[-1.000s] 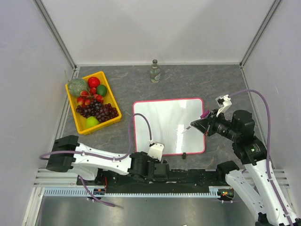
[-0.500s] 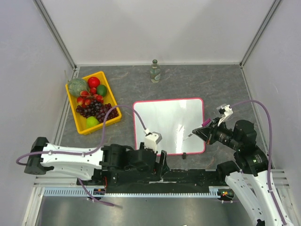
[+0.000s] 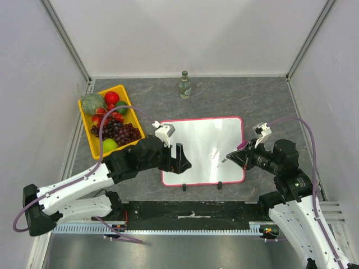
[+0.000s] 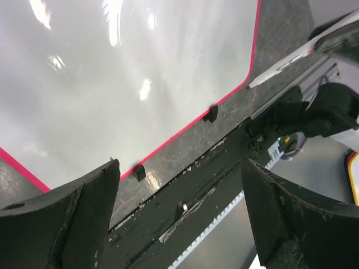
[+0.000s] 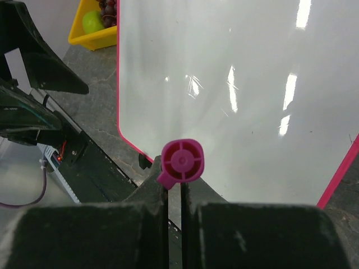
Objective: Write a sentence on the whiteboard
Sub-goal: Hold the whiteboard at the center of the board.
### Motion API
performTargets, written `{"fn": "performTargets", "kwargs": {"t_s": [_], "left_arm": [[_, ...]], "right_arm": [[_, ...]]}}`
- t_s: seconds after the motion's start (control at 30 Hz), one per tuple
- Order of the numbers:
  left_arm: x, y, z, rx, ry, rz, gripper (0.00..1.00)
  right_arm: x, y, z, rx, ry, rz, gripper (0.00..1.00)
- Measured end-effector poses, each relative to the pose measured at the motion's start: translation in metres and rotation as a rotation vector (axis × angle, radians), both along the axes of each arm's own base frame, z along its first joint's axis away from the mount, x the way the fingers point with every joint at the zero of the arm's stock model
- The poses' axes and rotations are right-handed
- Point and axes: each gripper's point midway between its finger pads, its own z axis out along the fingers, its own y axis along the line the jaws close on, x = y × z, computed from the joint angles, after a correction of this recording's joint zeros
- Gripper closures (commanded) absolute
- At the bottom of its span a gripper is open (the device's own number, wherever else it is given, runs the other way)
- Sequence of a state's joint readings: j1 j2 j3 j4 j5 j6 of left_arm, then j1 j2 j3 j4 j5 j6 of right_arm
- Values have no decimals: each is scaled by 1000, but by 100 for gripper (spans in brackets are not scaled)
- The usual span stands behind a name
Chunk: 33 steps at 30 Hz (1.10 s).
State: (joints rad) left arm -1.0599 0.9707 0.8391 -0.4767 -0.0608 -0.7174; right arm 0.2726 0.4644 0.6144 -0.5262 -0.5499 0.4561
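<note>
Writing not yet started: whiteboard (image 3: 196,137) blank, my right tool (image 3: 240,154) clamped on the marker (image 3: 225,159), left tool (image 3: 178,159) wide open, empty. Next I'd lower the tip onto it.

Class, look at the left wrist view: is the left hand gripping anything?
No, the left hand stands wide open and empty, with the whiteboard seen beyond it.

A grey, stone-patterned table (image 3: 269,98) carries three things: the whiteboard (image 3: 202,140), white with a thin pink-red rim, lies flat near the front edge; a yellow tray (image 3: 92,140) sits at the left, near the board's far-left corner; a small glass bottle (image 3: 184,85) stands upright by the back wall.
</note>
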Motion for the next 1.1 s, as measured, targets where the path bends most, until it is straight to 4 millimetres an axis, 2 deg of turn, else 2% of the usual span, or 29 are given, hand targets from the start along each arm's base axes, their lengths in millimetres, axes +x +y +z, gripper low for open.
{"fn": "performTargets", "kwargs": {"t_s": [0.17,0.33,0.5,0.63,0.83,1.0,1.1], "left_arm": [[36,11,21,-59,-38,23,6],[70,33,26,-91,-48,73,6],[94,57,28,-114,-52,118,6],[101,78,23,-134,-44,151,6],[101,102,20,-177,-44,187,6],[102,111,-4,-220,-4,187,7],[103,108,-16,-265,8,170,7]], "right_arm": [[10,5,-5,17,16,0,100],[22,9,-3,33,5,3,100],[34,14,-3,43,4,5,100],[37,15,-2,46,-2,5,100],[40,16,2,50,-24,9,100],[43,18,2,51,-32,23,100],[44,22,6,64,-49,44,100]]}}
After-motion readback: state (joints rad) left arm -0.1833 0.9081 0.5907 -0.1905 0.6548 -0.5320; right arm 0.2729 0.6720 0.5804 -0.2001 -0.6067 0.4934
